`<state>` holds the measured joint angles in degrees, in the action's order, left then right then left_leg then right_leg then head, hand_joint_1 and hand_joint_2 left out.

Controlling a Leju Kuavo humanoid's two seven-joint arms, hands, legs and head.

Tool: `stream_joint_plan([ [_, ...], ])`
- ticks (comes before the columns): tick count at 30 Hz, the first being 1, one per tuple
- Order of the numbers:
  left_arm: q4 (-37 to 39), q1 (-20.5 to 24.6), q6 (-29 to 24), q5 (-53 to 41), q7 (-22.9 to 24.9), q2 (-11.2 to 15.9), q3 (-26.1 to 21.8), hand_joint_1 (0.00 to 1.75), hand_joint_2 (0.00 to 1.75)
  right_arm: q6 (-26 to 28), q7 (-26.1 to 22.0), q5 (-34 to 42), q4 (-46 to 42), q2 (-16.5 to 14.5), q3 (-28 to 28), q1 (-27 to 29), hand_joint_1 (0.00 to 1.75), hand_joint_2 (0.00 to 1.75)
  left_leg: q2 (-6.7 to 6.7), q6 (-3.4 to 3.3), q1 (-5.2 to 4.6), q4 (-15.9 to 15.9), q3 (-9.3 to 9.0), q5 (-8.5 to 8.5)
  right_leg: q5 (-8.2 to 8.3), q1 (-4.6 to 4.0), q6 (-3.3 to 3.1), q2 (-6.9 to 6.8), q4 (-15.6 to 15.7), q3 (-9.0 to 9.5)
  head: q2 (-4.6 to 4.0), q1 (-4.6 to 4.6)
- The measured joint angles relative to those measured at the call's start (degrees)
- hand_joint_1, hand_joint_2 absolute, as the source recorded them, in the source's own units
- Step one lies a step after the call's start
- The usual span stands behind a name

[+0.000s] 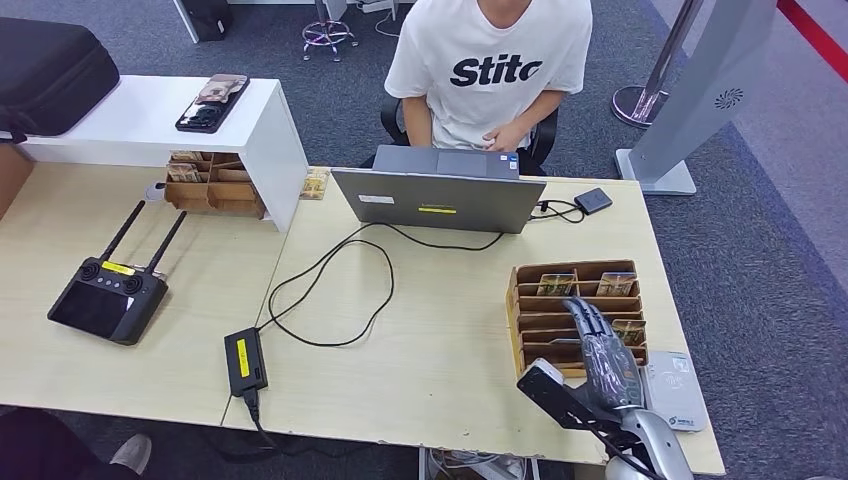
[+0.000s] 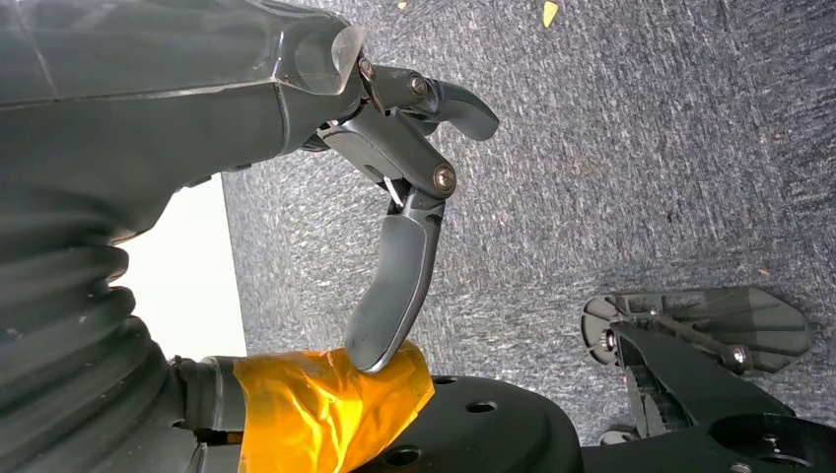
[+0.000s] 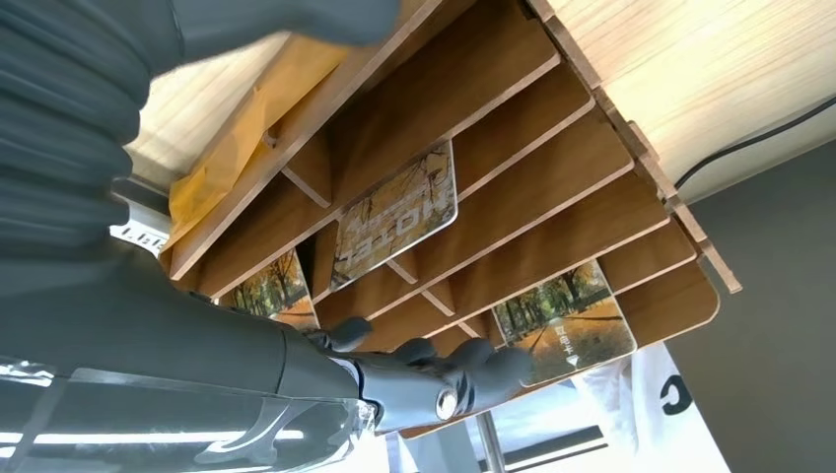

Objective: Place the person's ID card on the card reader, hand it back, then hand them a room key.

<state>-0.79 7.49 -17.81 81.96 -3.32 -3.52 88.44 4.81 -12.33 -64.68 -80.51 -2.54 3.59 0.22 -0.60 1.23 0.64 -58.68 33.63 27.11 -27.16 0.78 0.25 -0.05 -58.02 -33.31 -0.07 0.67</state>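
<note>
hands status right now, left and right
Left hand: open, holding nothing.
Right hand: reaching into the wooden card rack; grip cannot be told.

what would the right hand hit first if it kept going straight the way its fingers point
Probably the wooden card rack: the right hand reaches over its tiers, fingers aimed toward the room key cards in the slots. How high the fingers are above the rack is hard to judge.

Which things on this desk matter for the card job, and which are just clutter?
Job:
- right hand, over the rack
- wooden card rack
- room key cards in its slots
- card reader
- person

Lying about:
- laptop
- remote controller
- power brick
- phone
- black case
</note>
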Motion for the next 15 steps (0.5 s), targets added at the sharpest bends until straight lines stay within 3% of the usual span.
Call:
stream_joint_plan([
  [4,0.0,0.0,0.0,-0.1,0.1,0.0,0.0,0.00,1.75,0.2,0.1,0.2,0.0,0.0,-0.4,0.0,1.39,1.75,0.00,0.00,0.00,0.0,0.00,0.00,0.00,0.00,0.00,0.00,0.0,0.00,0.00,0.01],
  [6,0.0,0.0,0.0,-0.2,0.1,0.0,0.0,0.00,1.75,0.2,0.2,0.3,0.0,0.0,-0.4,-0.1,1.51,1.75,0.00,0.00,0.00,0.0,0.00,0.00,0.00,0.00,0.00,0.00,0.0,0.00,0.00,0.01],
  [11,0.0,0.0,0.0,-0.2,0.1,0.0,0.0,0.00,1.75,0.3,0.3,0.4,0.0,0.0,-0.4,-0.1,1.52,1.75,0.00,0.00,0.00,0.0,0.00,0.00,0.00,0.00,0.00,0.00,0.0,0.00,0.00,-0.01],
  [15,0.0,0.0,0.0,-0.2,0.1,0.0,0.0,0.00,1.75,0.3,0.3,0.4,0.0,0.0,-0.4,-0.2,1.68,1.75,0.00,0.00,0.00,0.0,0.00,0.00,0.00,0.00,0.00,0.00,0.0,0.00,0.00,0.00],
])
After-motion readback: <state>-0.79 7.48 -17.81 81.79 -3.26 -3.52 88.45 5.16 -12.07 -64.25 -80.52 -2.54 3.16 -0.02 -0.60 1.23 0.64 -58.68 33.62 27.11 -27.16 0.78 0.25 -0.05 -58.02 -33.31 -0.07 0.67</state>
